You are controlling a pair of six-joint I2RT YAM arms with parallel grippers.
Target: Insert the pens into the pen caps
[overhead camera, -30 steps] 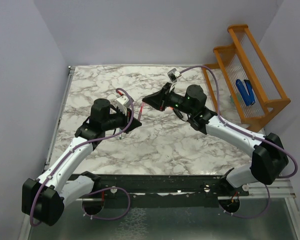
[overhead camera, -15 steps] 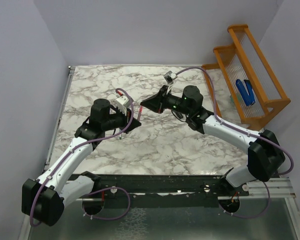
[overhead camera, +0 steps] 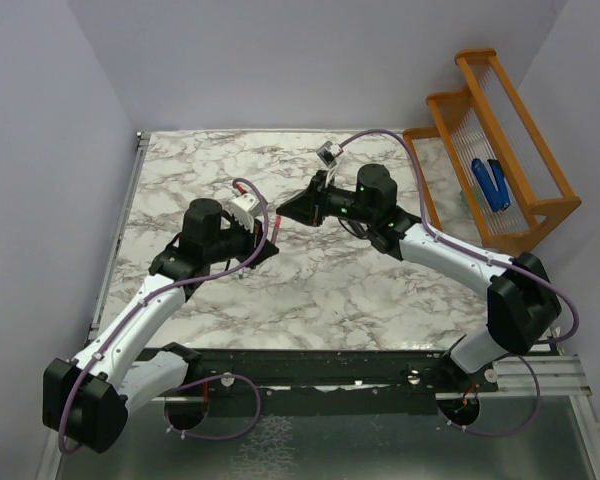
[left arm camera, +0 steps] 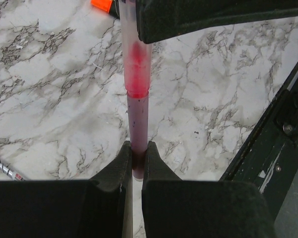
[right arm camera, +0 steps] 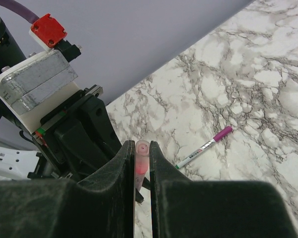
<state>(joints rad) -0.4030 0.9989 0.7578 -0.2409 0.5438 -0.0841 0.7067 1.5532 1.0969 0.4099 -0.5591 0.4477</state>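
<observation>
My left gripper (left arm camera: 136, 150) is shut on the lower end of the slim pink pen (left arm camera: 138, 119) and holds it above the marble table. The pen's upper end sits inside a translucent pinkish pen cap (left arm camera: 136, 59). My right gripper (right arm camera: 142, 145) is shut on that cap (right arm camera: 142, 163). In the top view the two grippers (overhead camera: 268, 238) (overhead camera: 286, 211) meet tip to tip near the table's middle. The whitish-grey pen with the magenta end (right arm camera: 203, 147) lies on the table. An orange piece (left arm camera: 102, 5) lies at the frame's edge; I cannot tell whether it is a cap or the marker.
The orange wooden rack (overhead camera: 500, 110) stands at the back right with two blue chunky objects (overhead camera: 490, 183) in it. The marble table (overhead camera: 180, 170) has a metal rail along its left edge and purple walls behind.
My right gripper has moved slightly left and down with the cap, onto the pen's end. My left gripper has barely moved.
</observation>
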